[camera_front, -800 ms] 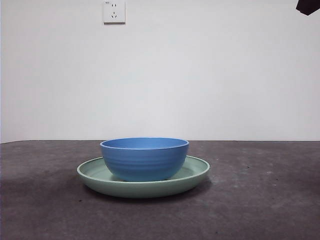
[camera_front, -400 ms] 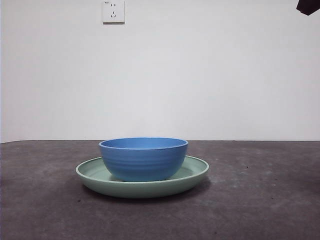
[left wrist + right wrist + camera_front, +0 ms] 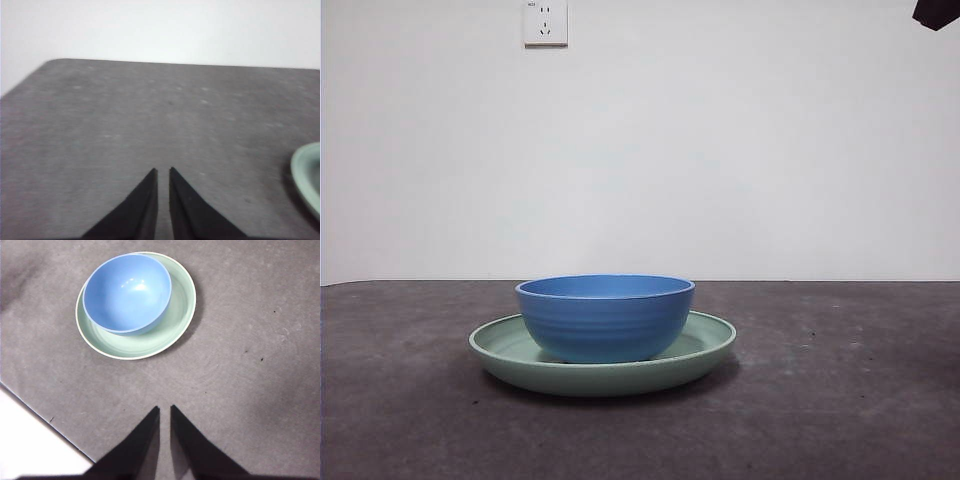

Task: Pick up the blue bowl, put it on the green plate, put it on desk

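Sitting inside the wide pale mint-green round plate (image 3: 603, 365), the round ridged medium-blue bowl (image 3: 605, 317) rests on the flat dark grey-brown matte desk (image 3: 840, 400), off-centre toward one rim.

Left gripper (image 3: 162, 171) hovers over bare desk, jaws nearly closed and holding nothing, only the plate's edge (image 3: 306, 177) showing off to its side. Right gripper (image 3: 164, 409), likewise closed to a thin slit and empty, hangs well above and apart from bowl (image 3: 127, 292) and plate (image 3: 170, 320); only its view shows the bowl's empty inside. A white wall socket (image 3: 545, 22) appears solely in the front view.
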